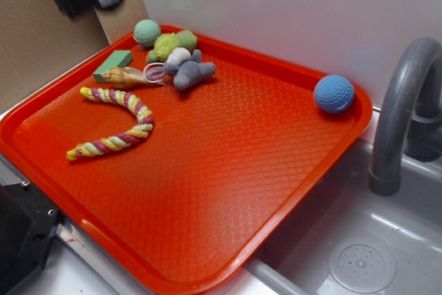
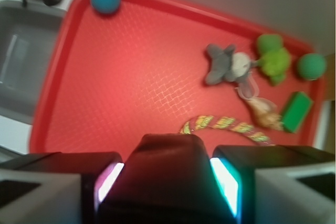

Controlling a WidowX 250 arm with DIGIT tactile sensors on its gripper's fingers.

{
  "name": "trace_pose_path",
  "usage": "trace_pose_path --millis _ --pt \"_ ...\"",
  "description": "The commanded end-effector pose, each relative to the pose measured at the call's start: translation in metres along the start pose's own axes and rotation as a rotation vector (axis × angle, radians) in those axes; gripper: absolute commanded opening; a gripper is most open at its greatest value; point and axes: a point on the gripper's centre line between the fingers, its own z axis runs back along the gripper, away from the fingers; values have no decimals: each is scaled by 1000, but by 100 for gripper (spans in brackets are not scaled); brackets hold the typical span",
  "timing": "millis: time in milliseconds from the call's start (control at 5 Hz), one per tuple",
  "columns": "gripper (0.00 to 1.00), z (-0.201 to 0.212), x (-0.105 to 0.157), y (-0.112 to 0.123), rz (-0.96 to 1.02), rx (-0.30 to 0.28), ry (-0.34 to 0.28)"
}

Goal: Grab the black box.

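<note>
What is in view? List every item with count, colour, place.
tray: one, red, beside the sink
golf ball: one, blue, tray corner near the faucet
teal ball: one, teal, opposite corner
plush toy: one, lime green, beside teal ball
plush animal: one, grey, beside plush toy
green block: one, green, tray edge
seashell: one, tan, beside green block
rope toy: one, yellow-pink, curled near seashell
faucet: one, grey, over sink
sink: one, grey
black box: one, black, in pincer
pincer: one, black, shut on black box

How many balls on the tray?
2. A blue ball sits alone near the tray's sink-side corner; a green ball sits at the far corner beside the green plush toy. Nothing seems to hide a third.
</note>
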Motion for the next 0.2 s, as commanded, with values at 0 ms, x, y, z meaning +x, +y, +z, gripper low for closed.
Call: trace_pose_path --millis 0 --pt "0 12 -14 -7 12 -21 -18"
